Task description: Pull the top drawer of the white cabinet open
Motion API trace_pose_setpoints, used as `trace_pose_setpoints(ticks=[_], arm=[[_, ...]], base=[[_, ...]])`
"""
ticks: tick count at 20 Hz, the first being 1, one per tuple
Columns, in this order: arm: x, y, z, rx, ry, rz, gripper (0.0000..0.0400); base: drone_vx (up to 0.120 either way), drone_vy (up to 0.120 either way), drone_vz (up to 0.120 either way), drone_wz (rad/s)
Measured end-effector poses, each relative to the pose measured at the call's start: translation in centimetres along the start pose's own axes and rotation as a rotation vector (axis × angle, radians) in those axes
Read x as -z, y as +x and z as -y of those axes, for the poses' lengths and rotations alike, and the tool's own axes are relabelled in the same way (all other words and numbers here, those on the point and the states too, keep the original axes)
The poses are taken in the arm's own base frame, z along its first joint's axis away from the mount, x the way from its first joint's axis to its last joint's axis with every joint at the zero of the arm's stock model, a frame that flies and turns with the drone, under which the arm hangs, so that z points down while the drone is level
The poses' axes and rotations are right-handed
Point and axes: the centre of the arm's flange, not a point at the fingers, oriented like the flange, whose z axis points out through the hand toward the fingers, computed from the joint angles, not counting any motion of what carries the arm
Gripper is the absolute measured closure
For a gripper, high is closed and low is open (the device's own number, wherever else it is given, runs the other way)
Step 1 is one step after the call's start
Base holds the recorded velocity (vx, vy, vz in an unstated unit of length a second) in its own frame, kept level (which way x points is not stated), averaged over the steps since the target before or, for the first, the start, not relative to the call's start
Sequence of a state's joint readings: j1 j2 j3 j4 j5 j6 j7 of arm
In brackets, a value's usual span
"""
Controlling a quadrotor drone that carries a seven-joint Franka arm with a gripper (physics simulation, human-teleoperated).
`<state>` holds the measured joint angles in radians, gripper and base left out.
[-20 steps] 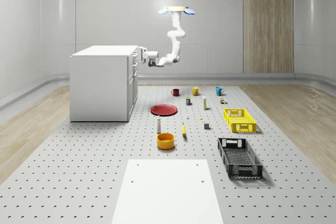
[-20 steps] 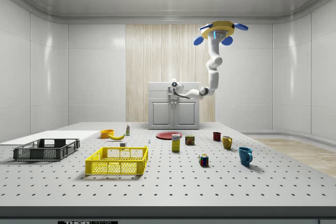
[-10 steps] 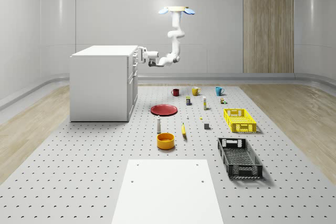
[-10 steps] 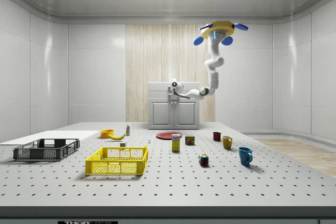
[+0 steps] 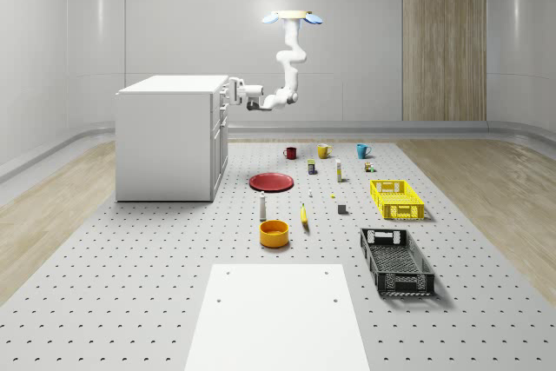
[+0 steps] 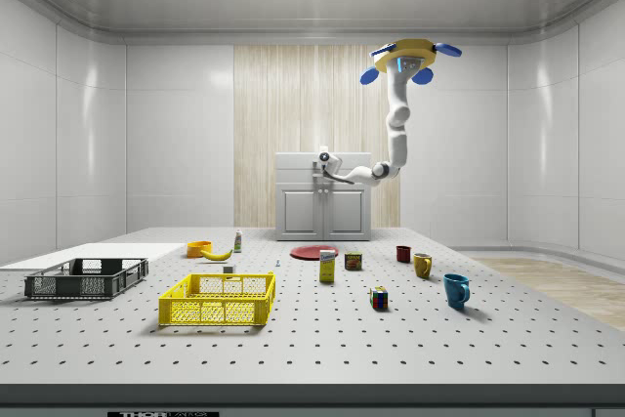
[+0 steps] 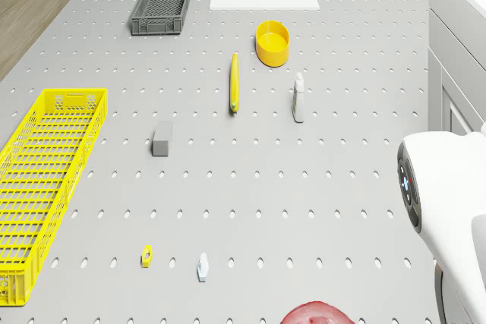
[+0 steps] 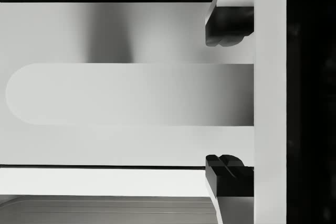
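Observation:
The white cabinet [image 5: 165, 141] stands at the whole-scene view's left, its drawer front facing the floor objects. The drone [image 5: 293, 16] hovers high up, off to the front side of the cabinet, and its arm bends down and reaches level toward the top drawer [image 5: 221, 100]. My gripper [image 5: 231, 89] is right at that drawer front. In the wrist view the drawer's pale bar handle [image 8: 131, 94] runs between the two dark fingertips [image 8: 228, 27]. The gripper [image 8: 228, 98] is open and straddles the handle, with a gap on each side. The drawer looks flush with the cabinet.
On the pegboard floor in front of the cabinet lie a red plate [image 5: 272, 182], three mugs [image 5: 323, 151], a bottle [image 5: 262, 207], a banana [image 5: 304, 215] and a yellow bowl [image 5: 274, 233]. A yellow basket [image 5: 396, 198], black basket [image 5: 396, 261] and white mat [image 5: 278, 317] lie farther off.
The arm has stayed practically still at the drawer front. The drone holds its place and the drawer has not moved.

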<state>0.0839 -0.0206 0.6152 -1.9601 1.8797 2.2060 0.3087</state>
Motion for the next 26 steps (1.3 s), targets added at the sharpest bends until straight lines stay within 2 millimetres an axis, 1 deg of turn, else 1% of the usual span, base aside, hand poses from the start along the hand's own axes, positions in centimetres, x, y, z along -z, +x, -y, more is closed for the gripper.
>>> trace_pose_setpoints(ticks=[17, 26], arm=[[3.7, 1.9, 2.2, 0.001, 0.064, -0.065, 0.0095], [5.4, 2.4, 3.1, 0.001, 0.074, -0.075, 0.0095]], base=[[0.000, 0.000, 0.000, 0.000], [0.000, 0.000, 0.000, 0.000]])
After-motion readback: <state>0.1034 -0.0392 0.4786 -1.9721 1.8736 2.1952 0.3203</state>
